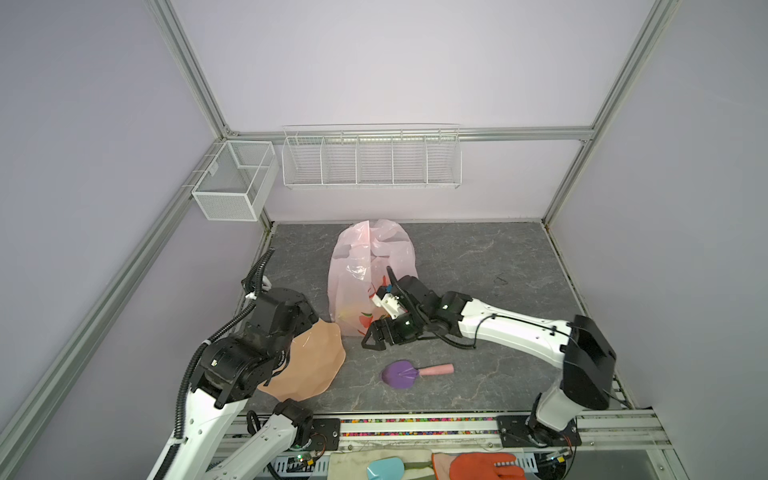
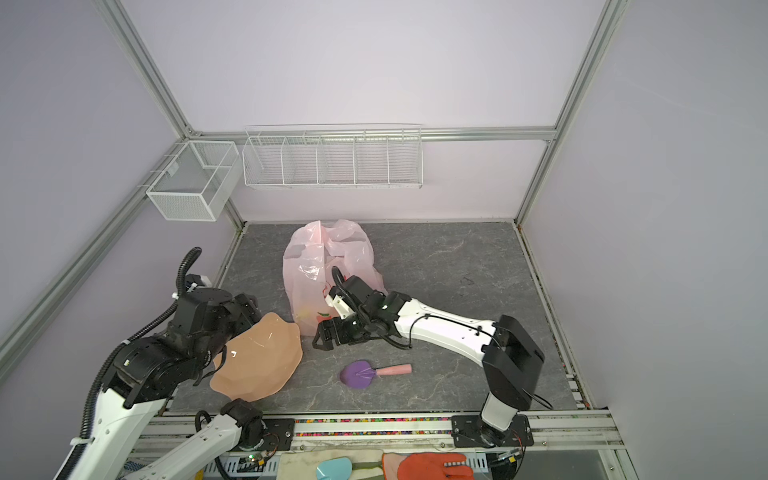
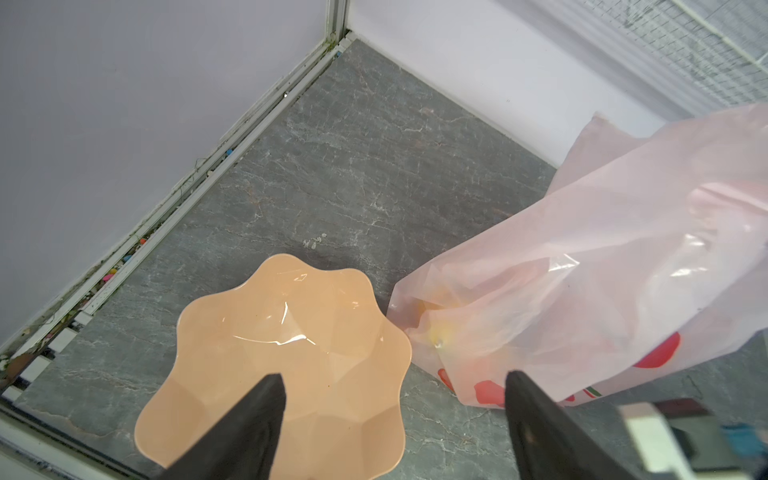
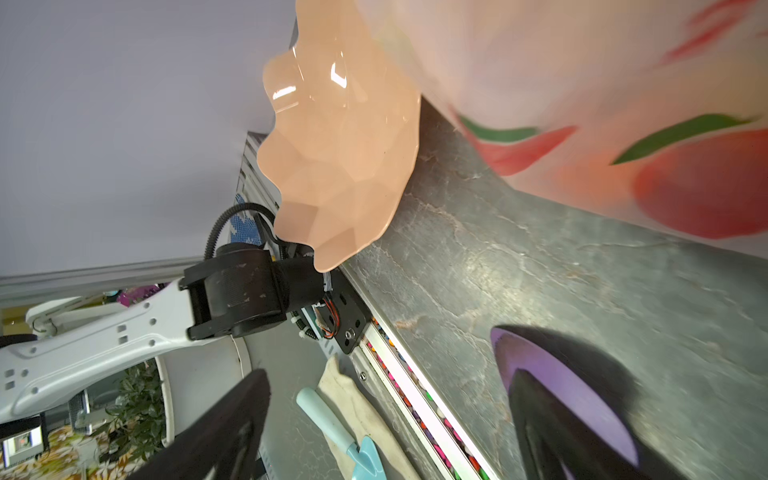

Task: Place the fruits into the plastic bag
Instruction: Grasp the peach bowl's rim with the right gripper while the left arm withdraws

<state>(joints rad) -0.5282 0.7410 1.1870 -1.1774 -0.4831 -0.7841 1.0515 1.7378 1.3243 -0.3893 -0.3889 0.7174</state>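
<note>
Fruits, small toy pieces, show only as a dim yellowish blur (image 3: 438, 330) through the film at the near end of the translucent pale pink plastic bag (image 1: 365, 257). I cannot tell the pieces apart. None lies loose on the grey marbled surface (image 1: 478, 270), and the rigid peach scalloped bowl (image 3: 291, 316) is bare, so the loading looks done or nearly so.

In both top views the bag lies slumped lengthwise, its printed bottom just beside the bowl rim and its loop handles toward the back wall. The purple scoop with a pink handle (image 1: 401, 374) rests apart, nearer the front.

The left end effector (image 3: 392, 376) hangs over the bowl's edge with its jaws spread and nothing between them. The right end effector (image 1: 368, 340) sits low by the bag's printed corner, also spread and empty.

The film is likely thin, limp, crinkly and slick: a pinch on a flat panel may slide or gather only one layer. The handles or the mouth's rim look like the surer hold. The fruits are probably light and hard, and the round ones are apt to roll out if the bottom is lifted.
</note>
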